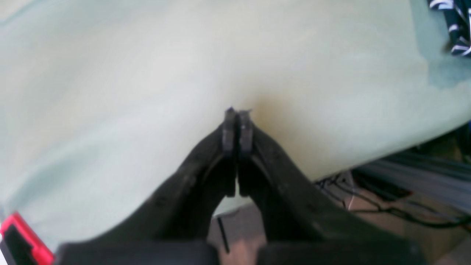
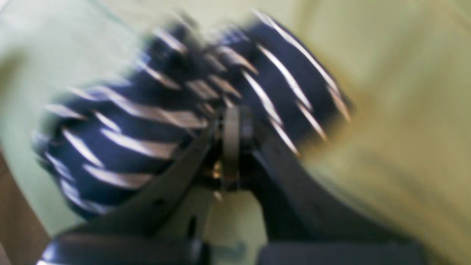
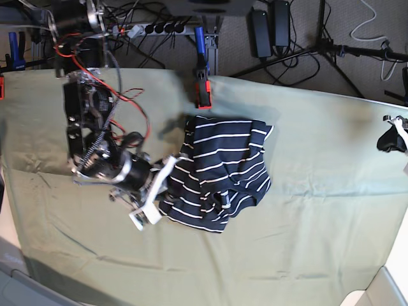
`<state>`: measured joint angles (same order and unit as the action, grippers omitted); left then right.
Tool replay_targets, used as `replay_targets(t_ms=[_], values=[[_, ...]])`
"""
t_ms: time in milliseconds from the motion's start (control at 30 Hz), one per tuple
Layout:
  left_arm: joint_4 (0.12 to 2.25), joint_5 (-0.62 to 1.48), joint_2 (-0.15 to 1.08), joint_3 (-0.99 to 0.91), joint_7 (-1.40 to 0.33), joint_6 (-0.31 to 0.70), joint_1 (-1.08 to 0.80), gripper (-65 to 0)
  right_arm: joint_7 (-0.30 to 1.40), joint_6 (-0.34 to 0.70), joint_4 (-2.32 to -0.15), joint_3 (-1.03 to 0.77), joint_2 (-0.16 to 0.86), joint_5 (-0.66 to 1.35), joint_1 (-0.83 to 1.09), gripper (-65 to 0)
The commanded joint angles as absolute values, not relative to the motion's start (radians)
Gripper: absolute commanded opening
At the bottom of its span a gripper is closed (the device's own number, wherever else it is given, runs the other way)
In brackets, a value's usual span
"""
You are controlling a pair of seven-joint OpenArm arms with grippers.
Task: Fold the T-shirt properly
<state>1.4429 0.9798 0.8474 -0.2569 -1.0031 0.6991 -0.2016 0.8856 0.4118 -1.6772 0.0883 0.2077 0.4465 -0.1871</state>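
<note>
1. Right pincer (image 2: 232, 121) has its jaws pressed together with nothing between them, above the T-shirt (image 2: 154, 121); in the right wrist view the dark striped fabric fills the space ahead of and to the left of the tips, though that view is blurred.
2. Seen from the base view, the right pincer (image 3: 171, 167) hangs over the left edge of the T-shirt (image 3: 223, 175), with the right arm (image 3: 95, 153) stretching back from it toward the bench's left side.
3. Lying crumpled near the middle of the bench, the T-shirt spreads away from the right pincer toward the centre, its white stripes running in different directions where the cloth is folded over itself.
4. Left pincer (image 1: 237, 121) is pressed together with nothing between its jaws; its tips hang over bare pale green cloth (image 1: 147, 73).
5. From the left pincer, the T-shirt (image 1: 454, 25) shows only as a small striped corner far off, up and to the right, well apart from the tips.
6. In the base view the left pincer (image 3: 390, 139) sits at the far right edge of the bench, well apart from the shirt.
7. Pale green cloth (image 3: 319, 242) covers the bench under everything.
8. A blue clamp with a red grip (image 3: 202, 76) holds the cloth's far edge, just beyond the shirt's top.
</note>
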Motion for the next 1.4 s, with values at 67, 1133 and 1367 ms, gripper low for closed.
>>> replay_targets(t_ms=[67,1133,1367], values=[[1.457,0.994,0.873,-0.323,-0.992,0.698,-0.25,-65.0,0.865,0.479,-1.75,0.0,0.271,0.535,-0.126,-65.0],[1.458,0.753,0.614,-0.588,-0.908,0.698,-0.862,-65.0,1.032,0.478,-1.972,-0.528,0.271,0.767,0.926,-65.0],[1.451,0.528,0.582,-0.377,-0.827,0.583,-0.842,-65.0,1.021,0.475,-1.644,-0.528,0.236,0.765,0.842,-65.0]])
